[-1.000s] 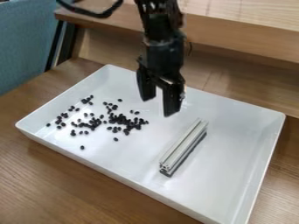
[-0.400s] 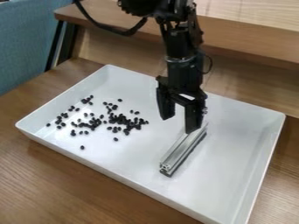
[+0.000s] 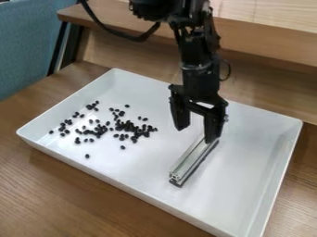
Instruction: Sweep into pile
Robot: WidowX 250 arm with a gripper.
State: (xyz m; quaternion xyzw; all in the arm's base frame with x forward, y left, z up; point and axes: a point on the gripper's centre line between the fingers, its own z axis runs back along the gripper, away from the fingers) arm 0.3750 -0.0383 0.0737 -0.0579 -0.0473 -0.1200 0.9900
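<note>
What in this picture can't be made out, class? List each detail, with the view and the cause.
All in the camera view:
- Far end of the silver metal bar: mostly hidden by the black two-finger gripper.
- Whether gripper and bar touch: the overlap hides it.
- Exact number of small black beans: too small, clumped together.
- Nearest corner of the white rectangular tray: cut off by the bottom edge.
</note>
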